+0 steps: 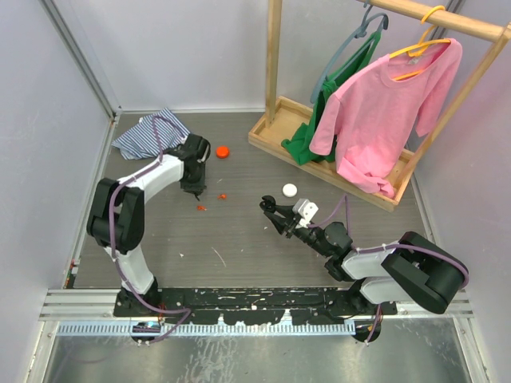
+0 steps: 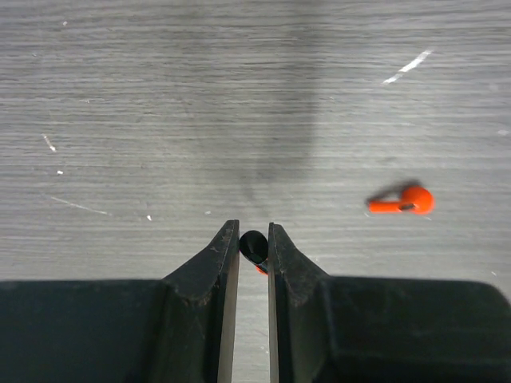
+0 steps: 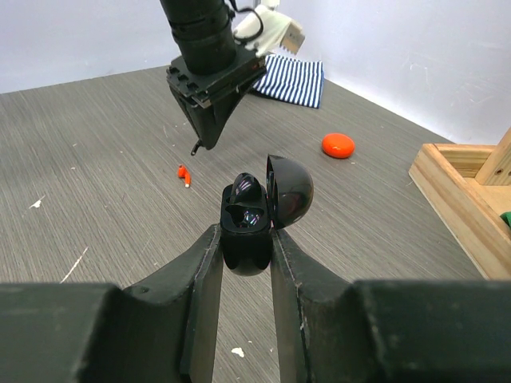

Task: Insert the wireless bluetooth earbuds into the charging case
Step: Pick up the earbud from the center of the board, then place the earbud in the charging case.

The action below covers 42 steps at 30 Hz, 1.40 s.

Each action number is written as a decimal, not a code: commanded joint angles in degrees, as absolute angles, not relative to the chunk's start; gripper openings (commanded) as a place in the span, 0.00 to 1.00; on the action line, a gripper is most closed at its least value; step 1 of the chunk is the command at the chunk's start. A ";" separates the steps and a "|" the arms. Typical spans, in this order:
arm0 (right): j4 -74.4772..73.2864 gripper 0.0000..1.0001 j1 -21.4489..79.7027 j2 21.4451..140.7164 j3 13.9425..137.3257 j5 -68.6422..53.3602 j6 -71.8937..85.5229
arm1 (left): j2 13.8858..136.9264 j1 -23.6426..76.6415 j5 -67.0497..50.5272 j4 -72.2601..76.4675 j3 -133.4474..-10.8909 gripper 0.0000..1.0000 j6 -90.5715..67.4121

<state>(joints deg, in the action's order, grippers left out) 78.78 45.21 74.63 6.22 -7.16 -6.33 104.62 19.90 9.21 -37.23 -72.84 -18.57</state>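
Since our left gripper (image 2: 254,230) pinches a black earbud (image 2: 253,244) and our right gripper (image 3: 244,233) clamps the open case (image 3: 246,255) well apart, we carry the bud across slowly and line it over a socket before releasing, leaving the orange earbud (image 2: 402,201) lying nearby.

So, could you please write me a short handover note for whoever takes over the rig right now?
Left claw: shut on a black earbud.
Right claw: shut on the open charging case, held off the table.
A red-orange earbud lies loose on the table near the left claw.
Done: black earbud gripped, lid open.
Left: seat it, then the loose ones; case contents unclear.
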 commanded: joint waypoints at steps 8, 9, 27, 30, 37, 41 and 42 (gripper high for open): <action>81.36 0.13 45.12 73.48 7.91 -6.33 -6.18 | 89.62 28.59 19.36 -38.69 -74.13 0.16 -16.37; 81.38 0.13 45.16 73.48 7.90 -6.33 -6.17 | 88.16 29.62 20.26 -38.55 -74.17 0.16 -16.15; 81.83 0.13 45.12 73.84 8.13 -6.33 -4.51 | 75.05 50.38 34.52 -23.64 -69.29 0.15 -10.09; 81.83 0.13 45.18 73.91 8.13 -6.33 -4.14 | 73.56 53.49 35.33 -18.94 -67.28 0.15 -8.35; 81.92 0.13 45.13 73.82 8.14 -5.46 -3.74 | 70.94 60.32 36.02 -8.29 -62.97 0.15 -3.54; 82.04 0.13 45.16 73.56 8.04 -5.02 -3.40 | 70.46 63.64 36.18 -1.52 -60.64 0.16 -0.45; 82.20 0.13 45.15 73.56 7.94 -4.93 -3.28 | 70.41 64.24 35.83 0.03 -59.97 0.16 -0.02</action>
